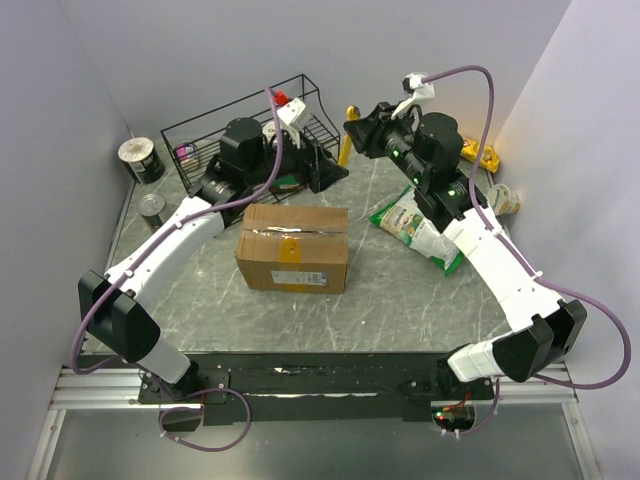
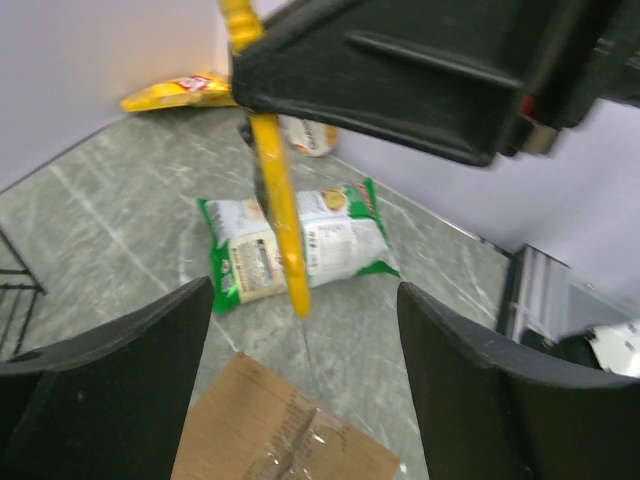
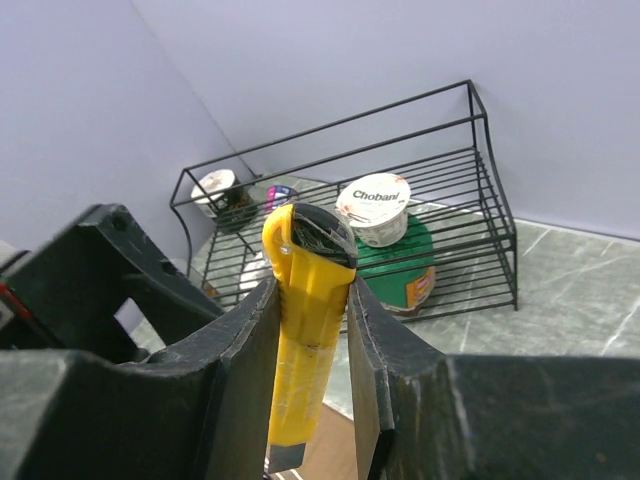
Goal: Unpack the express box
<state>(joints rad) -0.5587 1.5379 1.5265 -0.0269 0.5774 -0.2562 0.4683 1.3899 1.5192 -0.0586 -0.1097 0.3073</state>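
The express box [image 1: 293, 247] sat shut in the middle of the table [image 1: 400, 300], its tape uncut, so cutting, opening and emptying all looked left to do. Beyond its far right corner the right gripper [image 3: 310, 300] was clamped on a yellow utility knife [image 3: 303, 350]. The left gripper [image 2: 305, 290] hung behind the box near the wire rack [image 3: 455, 170], fingers spread wide, holding nothing.

Right pincer [image 3: 312, 292] around yellow cutter [image 3: 305, 340]
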